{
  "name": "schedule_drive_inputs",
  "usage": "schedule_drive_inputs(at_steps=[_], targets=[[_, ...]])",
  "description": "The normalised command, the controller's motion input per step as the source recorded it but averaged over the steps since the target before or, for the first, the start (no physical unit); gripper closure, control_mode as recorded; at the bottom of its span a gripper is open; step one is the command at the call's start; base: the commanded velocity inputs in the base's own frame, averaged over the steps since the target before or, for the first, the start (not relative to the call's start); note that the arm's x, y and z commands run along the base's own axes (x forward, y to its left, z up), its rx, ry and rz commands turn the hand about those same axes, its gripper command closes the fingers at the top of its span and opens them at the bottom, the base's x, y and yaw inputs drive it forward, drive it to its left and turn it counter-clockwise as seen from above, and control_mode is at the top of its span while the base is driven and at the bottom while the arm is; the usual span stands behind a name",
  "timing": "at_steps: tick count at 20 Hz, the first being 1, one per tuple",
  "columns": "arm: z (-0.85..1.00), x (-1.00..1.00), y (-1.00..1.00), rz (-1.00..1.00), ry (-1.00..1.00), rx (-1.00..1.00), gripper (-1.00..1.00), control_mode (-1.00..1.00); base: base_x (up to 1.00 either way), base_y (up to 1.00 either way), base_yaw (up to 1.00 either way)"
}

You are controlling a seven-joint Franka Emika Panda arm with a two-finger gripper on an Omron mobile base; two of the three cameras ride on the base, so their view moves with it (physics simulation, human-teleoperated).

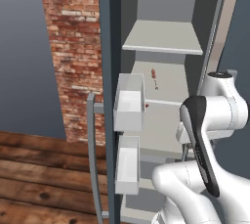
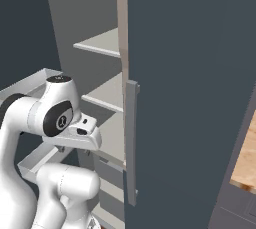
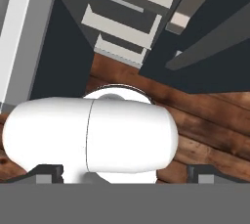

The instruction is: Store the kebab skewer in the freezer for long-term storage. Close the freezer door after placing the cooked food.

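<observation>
The freezer (image 1: pixel 166 37) stands open, its white shelves showing. The kebab skewer (image 1: pixel 154 77), a thin stick with small reddish chunks, lies on the middle shelf toward the back. The freezer door (image 1: pixel 109 47) is swung out to the left, edge-on, with two white bins (image 1: pixel 129 101) on its inner face and a grey bar handle (image 1: pixel 91 145). My gripper (image 3: pixel 127 173) is open with nothing between its fingertips (image 3: pixel 49 172). It points down at the wooden floor, well clear of the skewer. The hand (image 2: pixel 82 134) sits low in front of the shelves.
To the right of the opening stands another slate-grey panel (image 2: pixel 190 98) with a vertical bar handle (image 2: pixel 131 143). A brick wall (image 1: pixel 73 47) rises left of the door. Wooden floor (image 1: pixel 44 179) lies below. White drawer fronts (image 3: pixel 122 20) sit low in the unit.
</observation>
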Motion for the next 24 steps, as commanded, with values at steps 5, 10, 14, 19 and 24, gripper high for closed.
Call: schedule_drive_inputs(at_steps=[5,10,14,19,24], targets=[[0.0,0.0,0.0,0.0,0.0,0.0,-1.0,-1.0,0.0,0.0,0.0],[0.0,0.0,0.0,0.0,0.0,0.0,-1.0,1.0,-0.27,-0.03,-0.02],[0.0,0.0,0.0,0.0,0.0,0.0,-1.0,1.0,-0.62,-0.17,-0.15],[0.0,0.0,0.0,0.0,0.0,0.0,-1.0,1.0,-0.69,-0.38,-0.24],[0.0,0.0,0.0,0.0,0.0,0.0,-1.0,1.0,-0.61,-0.45,-0.31]])
